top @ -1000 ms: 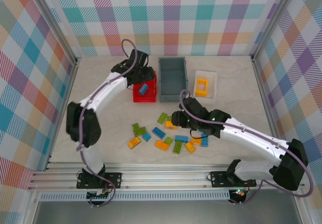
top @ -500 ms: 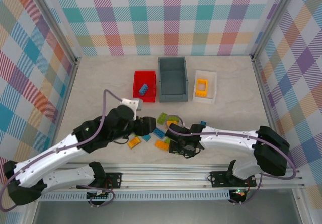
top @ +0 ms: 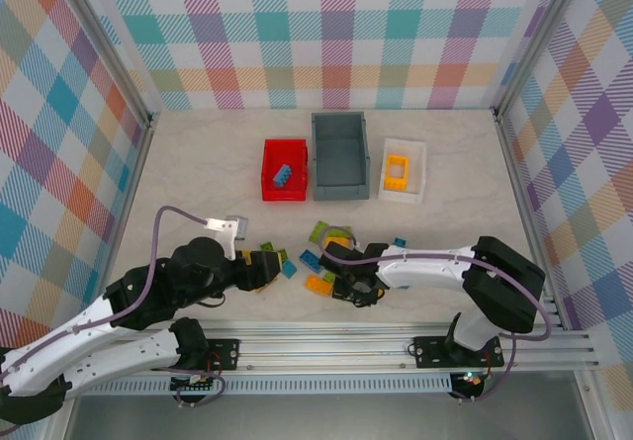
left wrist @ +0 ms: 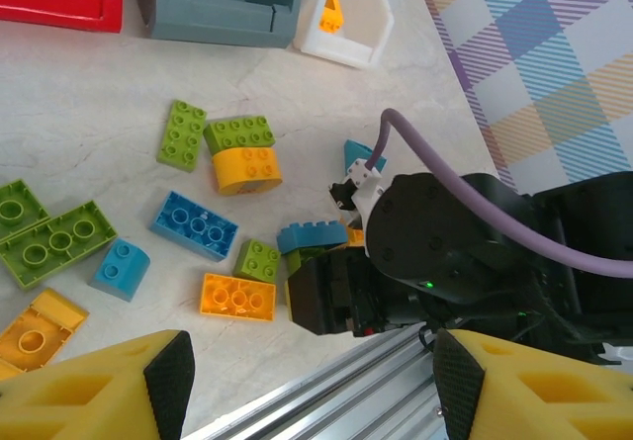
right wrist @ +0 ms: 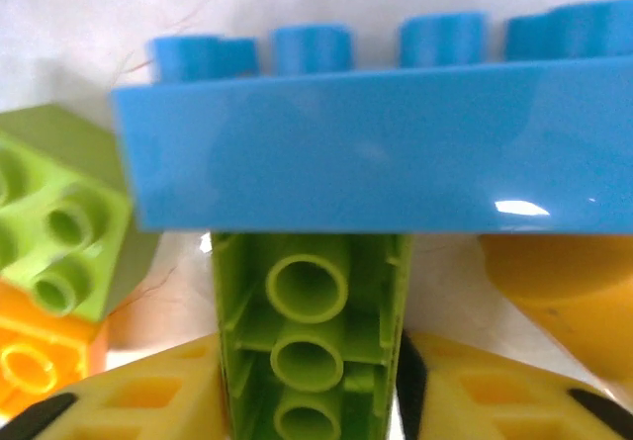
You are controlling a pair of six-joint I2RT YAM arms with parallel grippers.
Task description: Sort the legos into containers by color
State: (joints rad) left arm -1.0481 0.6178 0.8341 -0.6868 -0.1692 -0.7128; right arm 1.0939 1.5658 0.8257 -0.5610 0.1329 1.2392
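Note:
The loose legos lie in a pile at the front middle of the table: green (left wrist: 183, 134), blue (left wrist: 195, 224) and orange (left wrist: 237, 296) bricks. My right gripper (right wrist: 312, 400) is low in the pile and shut on a lime green brick (right wrist: 309, 331) turned upside down, hollow underside showing, under a long blue brick (right wrist: 376, 153). My left gripper (left wrist: 307, 386) hangs open over the pile's near left part (top: 265, 262), nothing between its fingers. At the back stand the red bin (top: 269, 185) with one blue brick (top: 283, 174), the grey bin (top: 339, 155), and the white tray (top: 415, 153) with an orange frame piece (top: 397, 171).
The metal rail (top: 326, 333) runs along the table's near edge, in front of both grippers. The right arm's black wrist (left wrist: 445, 252) sits close beside the left gripper's fingers. Checked walls enclose the table. Bare tabletop (top: 198, 173) lies left of the red bin.
My left arm has swung from the red bin down to the front of the pile, leaving the blue brick in the bin. My right gripper dropped into the pile and closed on the green brick.

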